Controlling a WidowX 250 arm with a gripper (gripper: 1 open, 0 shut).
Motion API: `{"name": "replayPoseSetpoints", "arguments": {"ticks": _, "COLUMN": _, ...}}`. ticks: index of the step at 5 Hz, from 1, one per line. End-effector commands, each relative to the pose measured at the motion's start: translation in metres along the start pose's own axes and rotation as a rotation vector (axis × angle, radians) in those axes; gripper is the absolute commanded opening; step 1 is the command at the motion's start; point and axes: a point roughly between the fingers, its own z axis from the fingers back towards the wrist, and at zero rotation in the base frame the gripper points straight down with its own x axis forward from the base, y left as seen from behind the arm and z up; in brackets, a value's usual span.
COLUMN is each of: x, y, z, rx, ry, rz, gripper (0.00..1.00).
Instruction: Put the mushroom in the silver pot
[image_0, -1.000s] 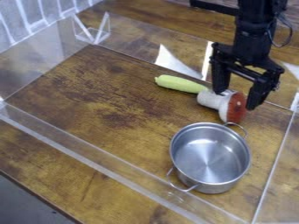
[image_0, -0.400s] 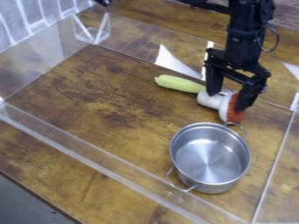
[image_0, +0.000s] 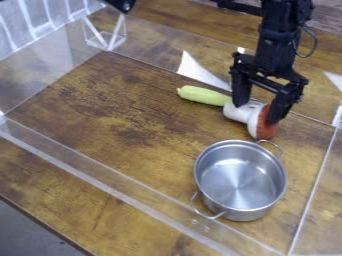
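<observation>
In the camera view we see the black gripper (image_0: 262, 106) pointing down with its jaws spread wide on either side of the mushroom (image_0: 258, 118), gripping nothing. The mushroom lies on its side on the wooden tabletop (image_0: 120, 110), just beside the yellow-green vegetable (image_0: 206, 96). The silver pot (image_0: 241, 178) stands near, toward the front, with nothing inside.

The light is soft and even, not too bright. The silver pot (image_0: 242, 179) shines, with pale bright spots inside it and a small dark shadow under its near side. The whole picture is small and a bit fuzzy. Behind the pot, see-through walls catch white glare.
</observation>
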Motion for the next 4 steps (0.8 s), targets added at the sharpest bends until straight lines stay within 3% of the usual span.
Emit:
{"name": "replayPoseSetpoints", "arguments": {"ticks": 1, "x": 0.0, "y": -0.01, "z": 0.046, "rx": 0.003, "ry": -0.109, "rz": -0.102, "gripper": 1.0}}
{"name": "replayPoseSetpoints", "arguments": {"ticks": 2, "x": -0.005, "y": -0.012, "z": 0.05, "rx": -0.001, "ry": -0.107, "rz": -0.177, "gripper": 1.0}}
{"name": "replayPoseSetpoints", "arguments": {"ticks": 4, "x": -0.004, "y": -0.018, "z": 0.069, "rx": 0.011, "ry": -0.137, "rz": -0.089, "gripper": 1.0}}
